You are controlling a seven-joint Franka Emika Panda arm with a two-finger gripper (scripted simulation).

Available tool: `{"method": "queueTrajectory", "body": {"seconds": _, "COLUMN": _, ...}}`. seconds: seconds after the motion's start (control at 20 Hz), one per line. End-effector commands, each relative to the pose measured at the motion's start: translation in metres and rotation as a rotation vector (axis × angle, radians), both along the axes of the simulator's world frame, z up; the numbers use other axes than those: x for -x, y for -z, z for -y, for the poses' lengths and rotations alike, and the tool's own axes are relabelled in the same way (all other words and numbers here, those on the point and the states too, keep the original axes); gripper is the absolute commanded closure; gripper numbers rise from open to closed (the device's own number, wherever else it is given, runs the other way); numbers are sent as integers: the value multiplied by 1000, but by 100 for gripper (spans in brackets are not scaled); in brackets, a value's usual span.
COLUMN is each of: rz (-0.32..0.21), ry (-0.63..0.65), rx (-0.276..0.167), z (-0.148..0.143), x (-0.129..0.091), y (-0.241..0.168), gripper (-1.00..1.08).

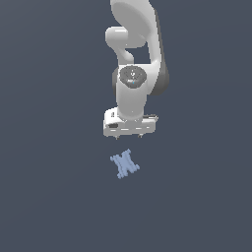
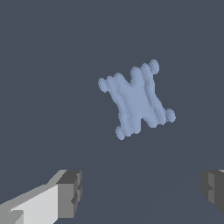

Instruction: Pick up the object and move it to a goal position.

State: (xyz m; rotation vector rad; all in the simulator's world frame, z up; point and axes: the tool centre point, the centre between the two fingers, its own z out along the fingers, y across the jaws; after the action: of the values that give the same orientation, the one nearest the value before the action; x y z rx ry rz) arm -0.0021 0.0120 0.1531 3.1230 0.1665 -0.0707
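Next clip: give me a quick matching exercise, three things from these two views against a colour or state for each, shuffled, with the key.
Things:
1. piece
2. claw
3. floor

States:
A. open, holding nothing
B. dark grey-blue, bare where it shows
C. pale blue, lying flat, apart from the fingers

Pairs: 1-C, 2-A, 3-B

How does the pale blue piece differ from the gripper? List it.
Colour: the pale blue piece is blue; the gripper is white with grey fingers.
Size: the piece is narrower than the gripper.
Pose: the piece lies flat; the gripper hangs open, apart from it.
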Motion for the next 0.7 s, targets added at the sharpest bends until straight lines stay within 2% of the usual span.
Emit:
{"method": "queueTrajectory", "body": {"seconds": 0.0, "rz": 3, "ry": -29, "rx": -1, "z": 1, "x": -6, "y": 7, "gripper": -92}}
{"method": "queueTrajectory", "body": {"seconds": 0.65, "rz": 30, "ry": -266, "rx": -17, "z": 13, "x": -50, "y": 67, "gripper": -92}}
